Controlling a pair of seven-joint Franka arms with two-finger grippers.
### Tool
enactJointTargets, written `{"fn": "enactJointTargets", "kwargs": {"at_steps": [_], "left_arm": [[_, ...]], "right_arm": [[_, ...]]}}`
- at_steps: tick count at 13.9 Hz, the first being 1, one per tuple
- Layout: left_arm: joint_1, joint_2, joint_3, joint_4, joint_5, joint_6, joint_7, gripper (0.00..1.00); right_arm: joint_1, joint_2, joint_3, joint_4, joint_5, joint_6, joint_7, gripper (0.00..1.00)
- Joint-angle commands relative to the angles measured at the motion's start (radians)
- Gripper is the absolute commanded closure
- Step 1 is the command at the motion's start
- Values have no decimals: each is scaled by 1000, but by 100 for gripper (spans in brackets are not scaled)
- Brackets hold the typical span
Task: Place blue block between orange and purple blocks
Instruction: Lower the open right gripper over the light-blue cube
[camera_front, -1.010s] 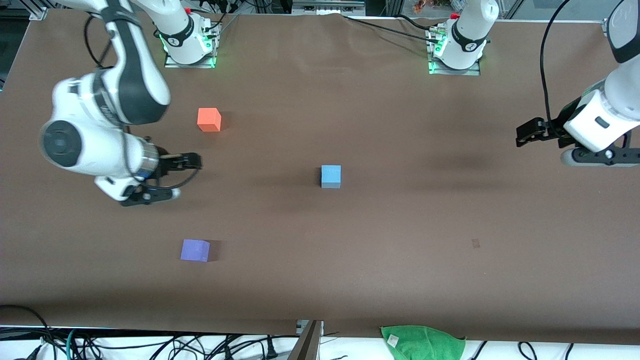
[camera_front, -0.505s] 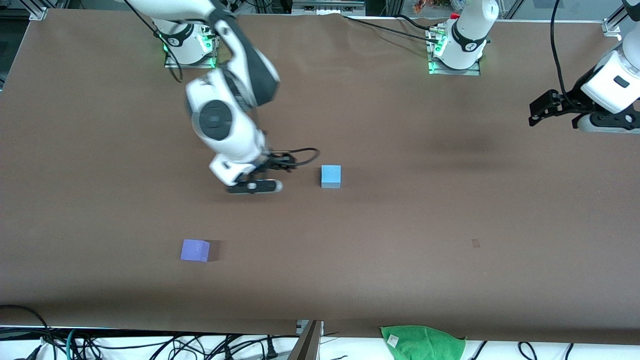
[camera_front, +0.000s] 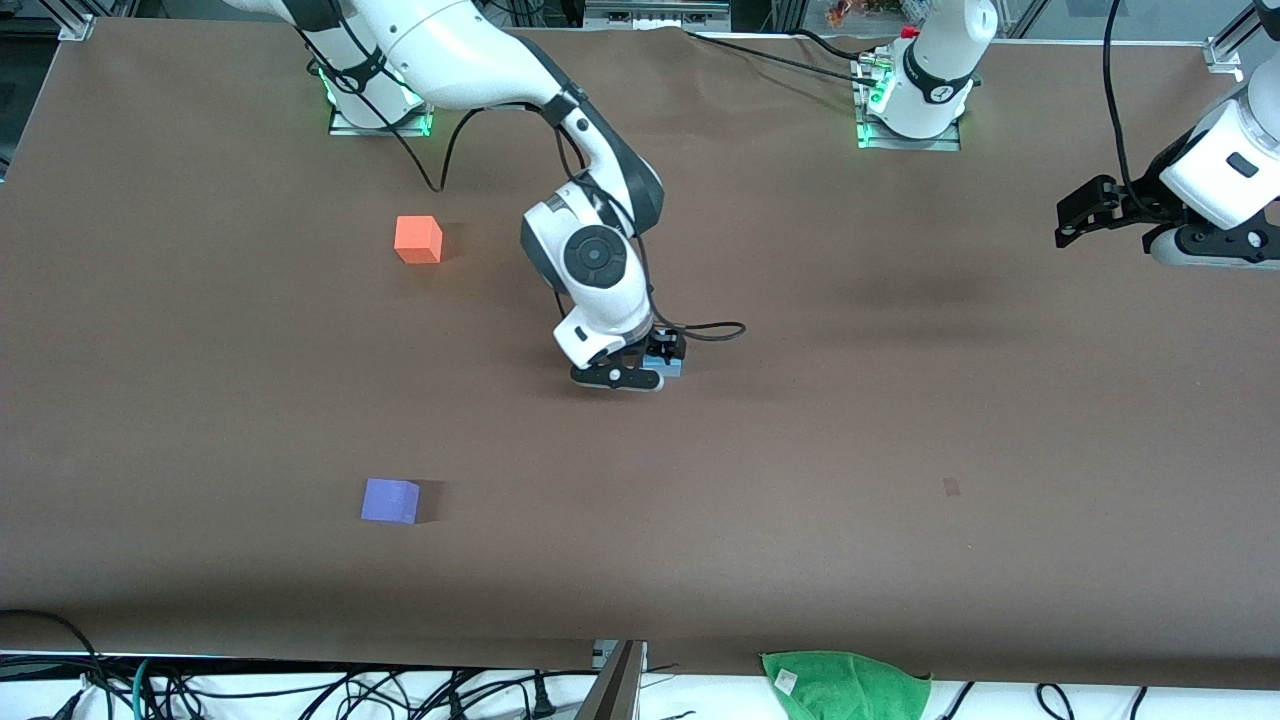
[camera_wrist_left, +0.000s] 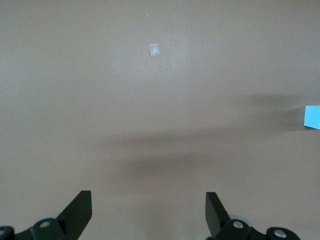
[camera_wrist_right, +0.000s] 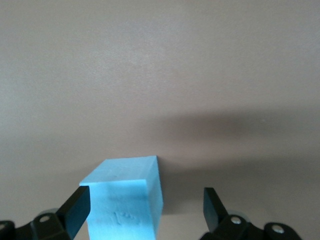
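The blue block (camera_front: 674, 368) sits mid-table, mostly covered by my right gripper (camera_front: 662, 352), which is still coming down over it. In the right wrist view the blue block (camera_wrist_right: 125, 200) appears between the open fingers of the right gripper (camera_wrist_right: 145, 206), close to one finger with a gap to the other. The orange block (camera_front: 418, 239) lies toward the right arm's end, nearer the bases. The purple block (camera_front: 390, 500) lies at that same end, nearer the front camera. My left gripper (camera_front: 1085, 212) waits open and empty over the left arm's end; the left gripper (camera_wrist_left: 148, 210) sees the blue block (camera_wrist_left: 312, 117) at the view's edge.
A green cloth (camera_front: 845, 685) lies off the table's front edge, among cables. A small dark mark (camera_front: 951, 487) is on the brown table cover toward the left arm's end. The right arm's elbow (camera_front: 595, 258) hangs over the table between the orange block and the blue one.
My right arm has swept from the right arm's end of the table to the blue block and is lowering over it. The left gripper rose toward the bases earlier, then held still.
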Motion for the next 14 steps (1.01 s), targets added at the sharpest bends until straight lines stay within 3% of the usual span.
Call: {"fn": "enactJointTargets", "kwargs": {"at_steps": [1, 9, 10, 13, 14], "left_arm": [[4, 16, -3, 36, 6, -25, 20, 0], [5, 16, -2, 35, 4, -27, 15, 0], [7, 16, -2, 35, 4, -30, 15, 0], [10, 16, 0, 35, 4, -39, 15, 0], [10, 16, 0, 35, 4, -39, 15, 0]], "right_arm": [[37, 35, -13, 33, -44, 24, 76, 1], [69, 70, -16, 33, -75, 56, 86, 1], [67, 70, -16, 33, -75, 56, 83, 9], [66, 73, -18, 33, -76, 75, 66, 52], [63, 72, -18, 33, -91, 73, 50, 71]]}}
